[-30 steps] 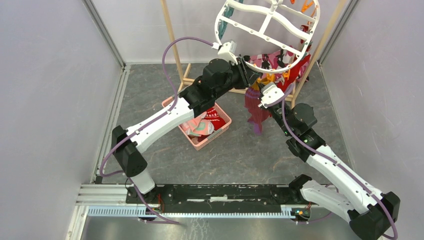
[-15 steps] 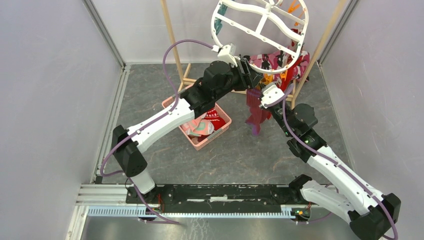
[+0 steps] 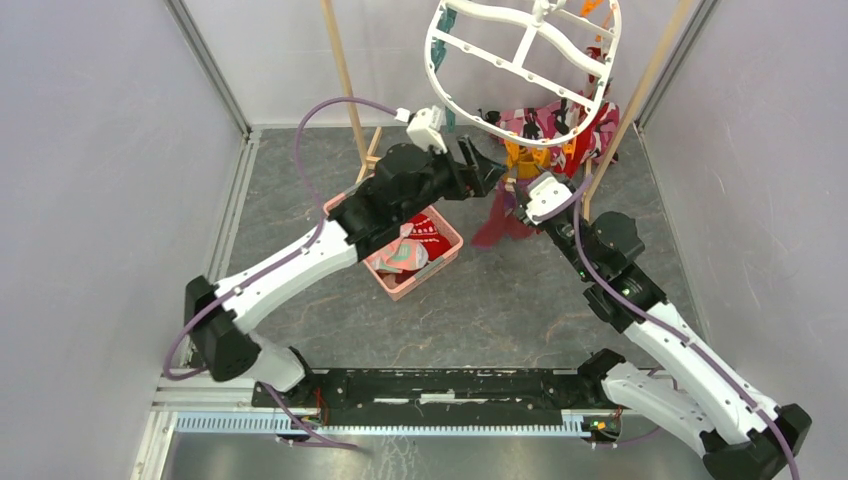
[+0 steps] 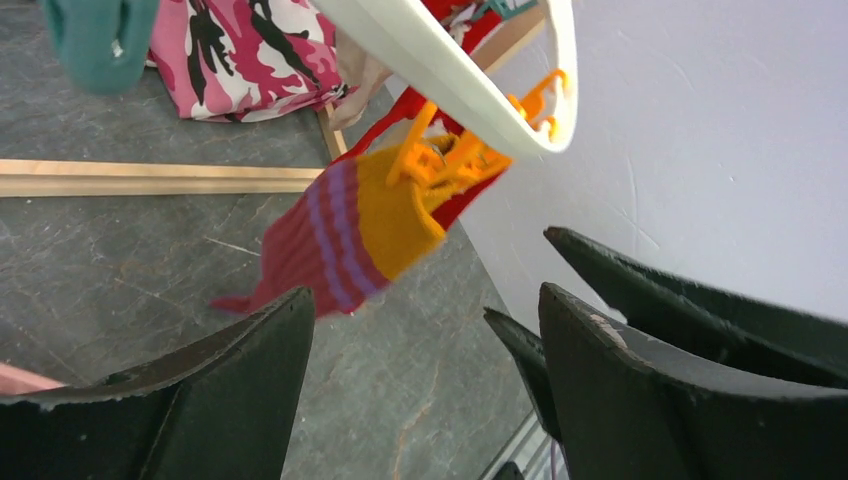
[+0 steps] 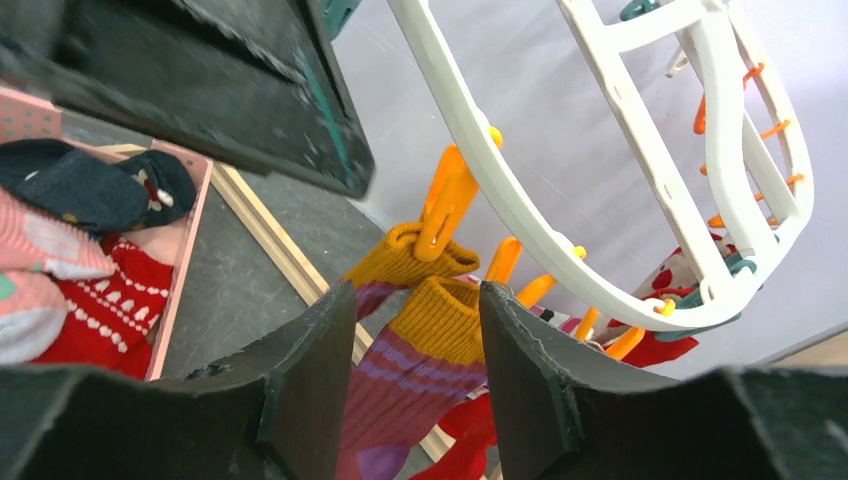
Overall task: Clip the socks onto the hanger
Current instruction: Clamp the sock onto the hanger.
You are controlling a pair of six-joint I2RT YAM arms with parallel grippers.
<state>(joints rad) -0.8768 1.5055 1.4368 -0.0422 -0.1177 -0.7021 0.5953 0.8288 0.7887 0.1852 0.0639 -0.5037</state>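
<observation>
The white oval hanger [image 3: 520,70] hangs at the back, its rim [image 4: 440,70] carrying orange pegs. A sock with a yellow cuff and a red body with purple stripes [image 4: 350,235] dangles from one orange peg [image 5: 445,200]. My right gripper [image 5: 415,310] is open, its fingers standing on either side of the yellow cuff [image 5: 440,320] without pinching it. My left gripper [image 4: 425,320] is open and empty, below and short of the sock. From above, the sock [image 3: 497,222] hangs between the left gripper [image 3: 490,172] and the right gripper [image 3: 517,198]. More socks [image 3: 590,130] hang on the far side.
A pink basket [image 3: 447,243] on the floor holds more socks, among them a red one with white pattern [image 5: 110,300] and a dark one [image 5: 90,185]. A camouflage cloth [image 4: 250,50] and the wooden rack's base bar [image 4: 160,177] lie behind. Walls stand close on both sides.
Both grippers have opened. The left arm has drawn back to the left, away from the hanger. The sock now hangs from the orange peg, and the hanger has swung slightly.
</observation>
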